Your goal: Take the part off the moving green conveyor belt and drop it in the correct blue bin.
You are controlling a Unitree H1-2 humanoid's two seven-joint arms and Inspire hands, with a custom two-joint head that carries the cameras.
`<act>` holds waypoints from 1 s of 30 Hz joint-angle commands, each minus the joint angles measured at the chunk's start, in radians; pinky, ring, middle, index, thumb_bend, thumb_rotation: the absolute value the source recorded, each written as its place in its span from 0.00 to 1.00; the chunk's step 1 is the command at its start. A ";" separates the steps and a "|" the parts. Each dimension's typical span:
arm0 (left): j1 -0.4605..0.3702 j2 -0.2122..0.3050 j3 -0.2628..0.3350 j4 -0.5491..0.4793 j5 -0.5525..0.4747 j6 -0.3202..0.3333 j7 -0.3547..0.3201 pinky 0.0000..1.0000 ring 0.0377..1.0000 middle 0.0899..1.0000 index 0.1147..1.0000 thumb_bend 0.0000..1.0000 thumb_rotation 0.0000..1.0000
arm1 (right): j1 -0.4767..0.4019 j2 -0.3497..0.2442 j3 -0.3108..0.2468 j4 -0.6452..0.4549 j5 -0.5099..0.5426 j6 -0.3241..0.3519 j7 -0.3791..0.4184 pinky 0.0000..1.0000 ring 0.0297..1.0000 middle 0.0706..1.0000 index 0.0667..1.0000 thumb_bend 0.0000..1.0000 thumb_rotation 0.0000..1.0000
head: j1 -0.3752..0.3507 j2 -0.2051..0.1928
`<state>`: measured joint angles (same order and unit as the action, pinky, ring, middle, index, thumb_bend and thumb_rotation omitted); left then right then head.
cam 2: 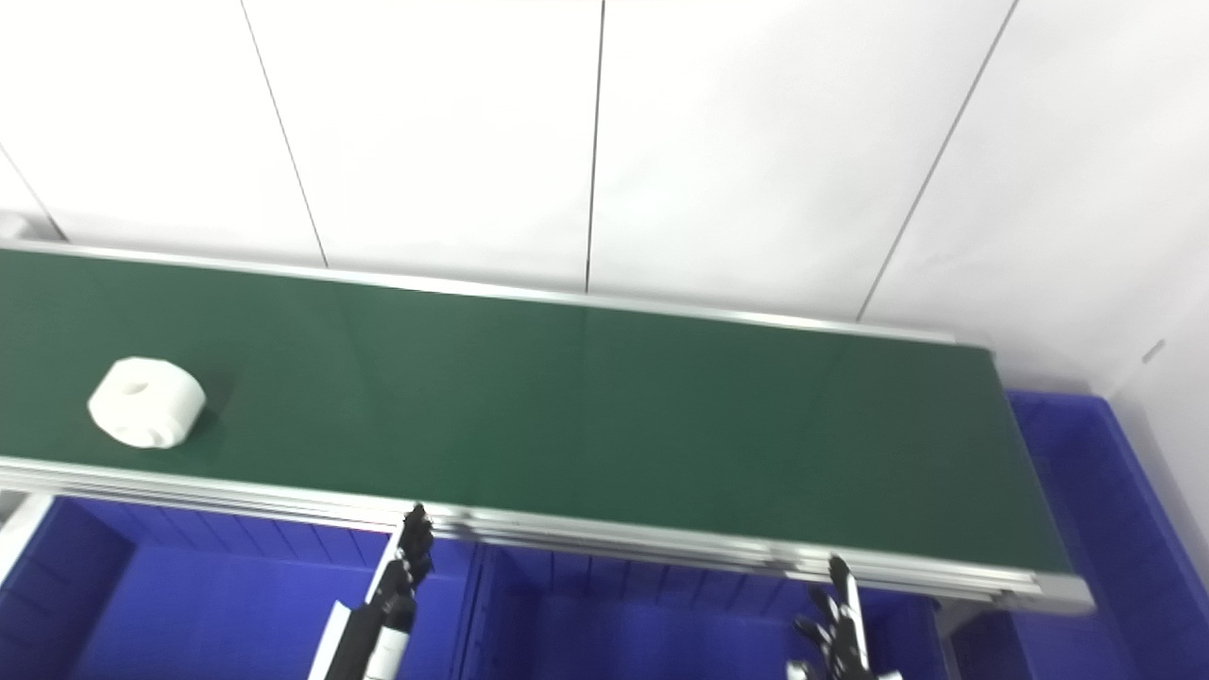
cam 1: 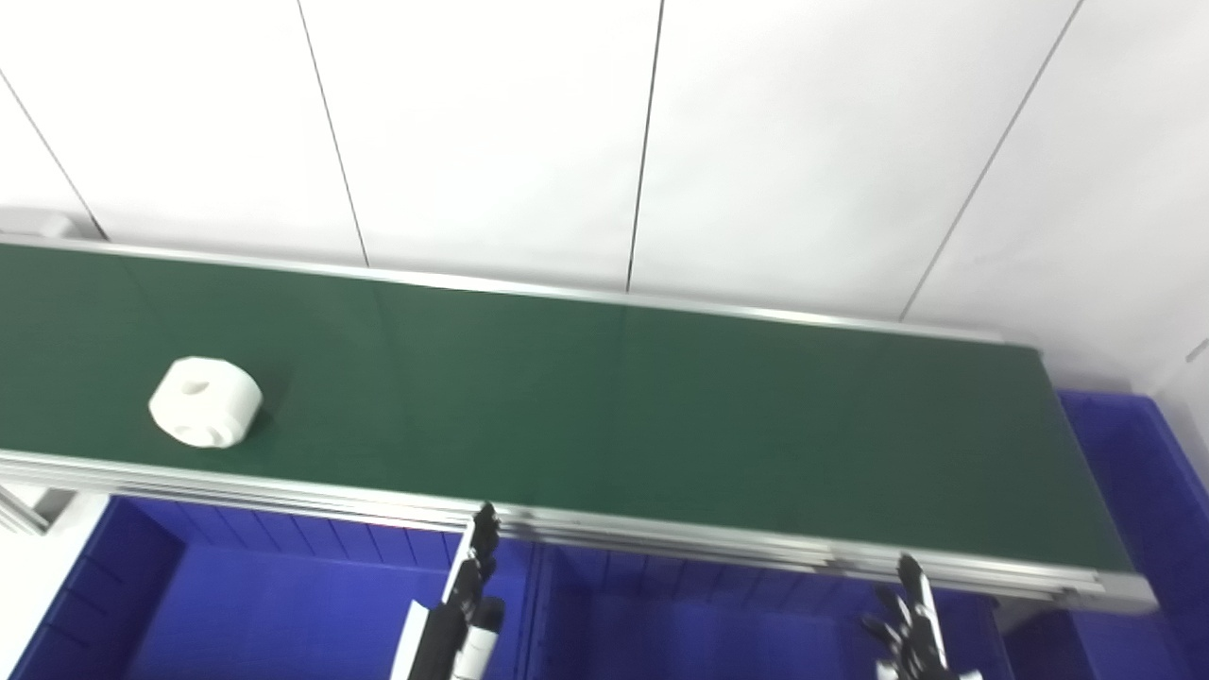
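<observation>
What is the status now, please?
Left hand and right hand open, empty, low before the belt. Part on belt, far left, untouched. Nothing in the way. Bins below.

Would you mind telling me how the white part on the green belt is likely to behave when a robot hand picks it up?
The white part looks like a solid, thick block, so it probably stays stiff in a grasp. Its smooth, rounded sides may be slippery and could let it roll if nudged onto its edge. It rests on a broad face on the conveyor belt, so tipping seems unlikely.
</observation>
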<state>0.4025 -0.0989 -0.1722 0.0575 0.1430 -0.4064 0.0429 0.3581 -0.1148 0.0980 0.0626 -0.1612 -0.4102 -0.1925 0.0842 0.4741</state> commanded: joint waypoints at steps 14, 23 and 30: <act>-0.046 -0.043 -0.047 0.041 0.073 -0.063 0.082 0.97 0.99 1.00 1.00 0.63 0.90 | -0.034 -0.047 -0.025 0.032 0.068 -0.060 0.024 0.90 0.97 1.00 1.00 0.54 1.00 | 0.118 -0.003; -0.014 0.005 -0.035 -0.172 0.213 -0.043 0.097 0.80 0.87 0.90 0.86 0.80 0.61 | -0.034 -0.036 -0.016 0.017 0.083 -0.060 0.045 0.95 1.00 1.00 1.00 0.52 1.00 | 0.100 0.030; -0.155 0.197 0.026 -0.398 0.281 0.013 -0.022 0.75 0.82 0.84 0.80 0.82 0.55 | -0.033 -0.018 -0.015 0.003 0.055 -0.059 0.036 0.88 0.97 1.00 1.00 0.64 1.00 | 0.081 0.062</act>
<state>0.3080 0.0503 -0.1582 -0.2919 0.4225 -0.3918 0.0545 0.3259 -0.1364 0.0828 0.1007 -0.0984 -0.4108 -0.1504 0.1718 0.5308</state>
